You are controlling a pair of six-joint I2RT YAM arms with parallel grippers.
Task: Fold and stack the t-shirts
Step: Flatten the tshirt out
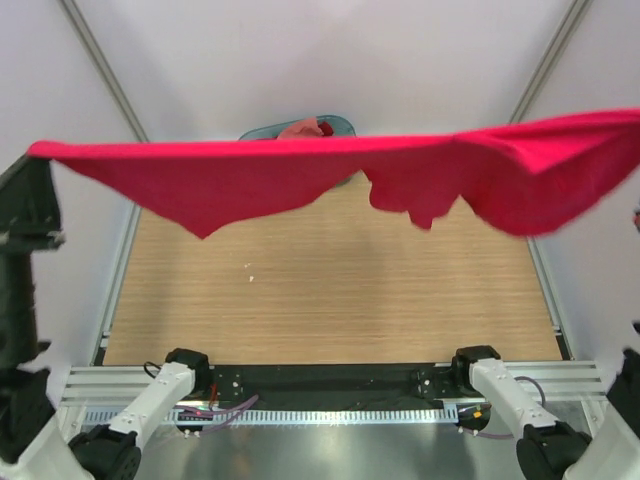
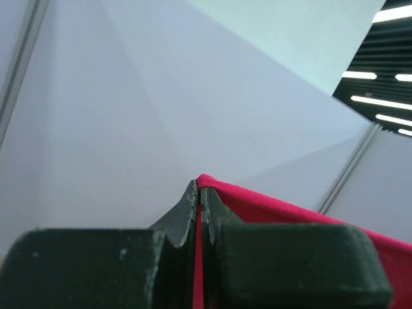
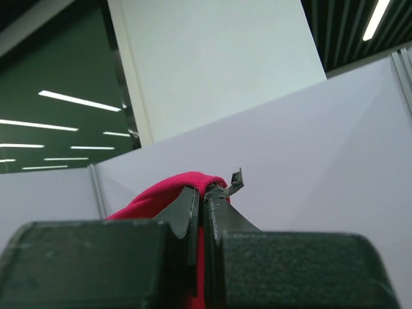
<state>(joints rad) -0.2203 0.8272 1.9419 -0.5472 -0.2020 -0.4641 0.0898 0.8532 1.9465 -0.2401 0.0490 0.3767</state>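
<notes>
The bright crimson t-shirt [image 1: 300,175] hangs stretched wide in the air, high above the wooden table [image 1: 330,300]. My left gripper [image 1: 38,160] is shut on its left corner at the far left; in the left wrist view the gripper [image 2: 199,194] pinches the red cloth [image 2: 270,209]. My right gripper [image 3: 206,192] is shut on the other end of the shirt [image 3: 161,190]; its tip lies off the right edge of the top view. A salmon pink shirt [image 1: 297,128] and a darker red one [image 1: 325,128] lie in the basket at the back.
The grey-blue oval basket [image 1: 345,124] stands at the table's far edge, mostly hidden behind the hanging shirt. White walls and metal frame posts enclose the table. The arm bases and cables sit along the near edge [image 1: 330,385].
</notes>
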